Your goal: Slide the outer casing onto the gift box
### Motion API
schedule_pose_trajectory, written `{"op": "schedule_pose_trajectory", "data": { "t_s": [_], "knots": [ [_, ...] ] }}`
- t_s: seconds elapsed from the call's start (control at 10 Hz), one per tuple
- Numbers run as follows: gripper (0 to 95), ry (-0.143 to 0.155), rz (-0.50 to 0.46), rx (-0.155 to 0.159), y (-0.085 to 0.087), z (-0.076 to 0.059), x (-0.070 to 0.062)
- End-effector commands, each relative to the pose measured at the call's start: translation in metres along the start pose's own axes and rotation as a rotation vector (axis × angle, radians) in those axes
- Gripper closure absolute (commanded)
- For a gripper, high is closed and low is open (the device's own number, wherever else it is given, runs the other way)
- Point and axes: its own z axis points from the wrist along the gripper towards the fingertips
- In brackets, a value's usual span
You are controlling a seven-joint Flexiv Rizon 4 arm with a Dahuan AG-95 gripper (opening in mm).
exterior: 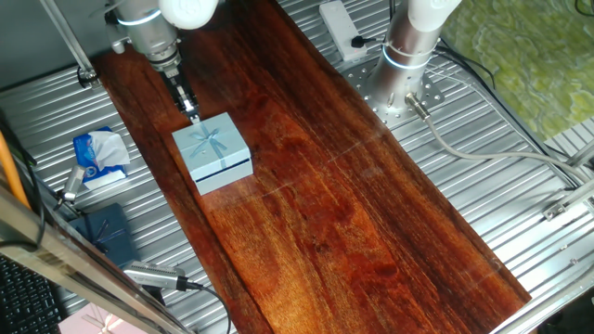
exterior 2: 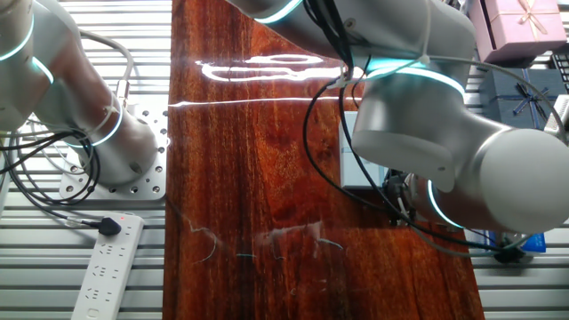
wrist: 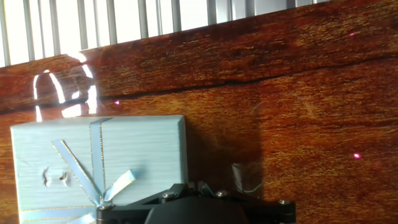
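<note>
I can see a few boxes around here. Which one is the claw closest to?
The light blue box with the ribbon bow, alone on the wooden board, right by the claw. The dark navy box and the pink box sit off on the metal table.

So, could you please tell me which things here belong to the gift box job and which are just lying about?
Belongs to the job:
- outer casing, light blue with a ribbon bow, on the wooden board
- pincer, at the casing's back edge

Lying about:
- dark navy box
- pink box
- blue-and-white packet
- power strip

The inner gift box is not separately visible.
</note>
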Motion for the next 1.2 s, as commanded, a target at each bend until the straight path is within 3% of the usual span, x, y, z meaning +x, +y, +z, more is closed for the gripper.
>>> {"op": "schedule_pose_trajectory", "data": {
  "t_s": [0.1,1.2],
  "knots": [
    [95.0,-0.001,0.006,0.0,0.001,0.0,0.0],
    [95.0,0.005,0.029,0.006,0.015,-0.001,0.002]
  ]
}}
